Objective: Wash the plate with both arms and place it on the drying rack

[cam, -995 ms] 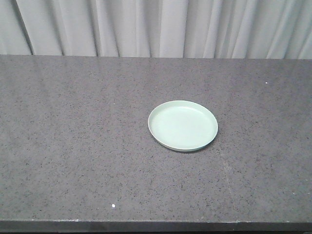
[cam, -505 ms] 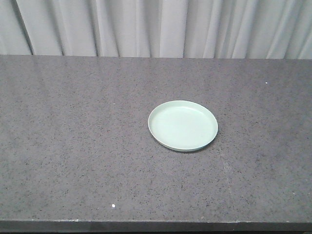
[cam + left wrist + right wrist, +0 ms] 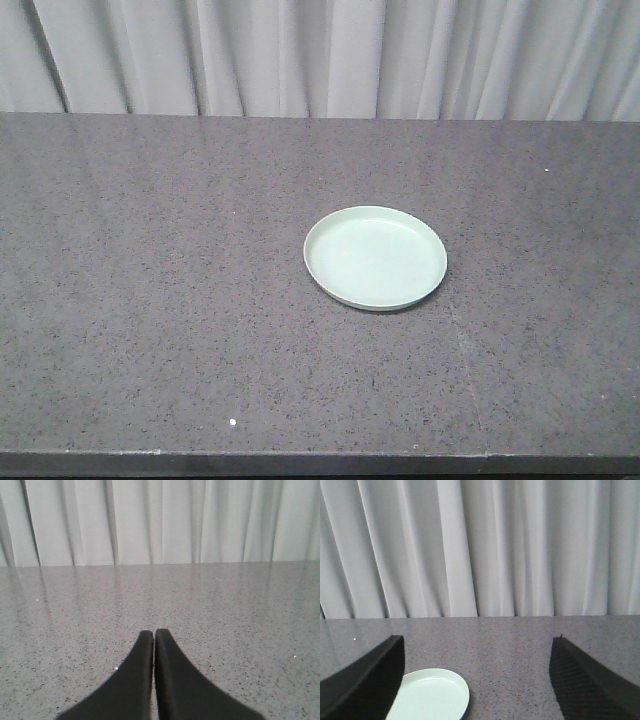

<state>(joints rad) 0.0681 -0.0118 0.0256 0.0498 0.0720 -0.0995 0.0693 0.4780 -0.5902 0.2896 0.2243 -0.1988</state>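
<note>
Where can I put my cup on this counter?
The counter left of the plate is all bare, up to the curtain. Bare too right of the plate and along the front edge. Nothing is crowded; only the plate takes room.

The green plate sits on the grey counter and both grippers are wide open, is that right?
Not quite. The plate does sit on the grey counter and the right gripper is wide open, but the left gripper is shut: the left wrist view shows it closed tight.

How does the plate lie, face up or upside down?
Face up: the plate lies flat on the counter, raised rim and empty inside showing.
</note>
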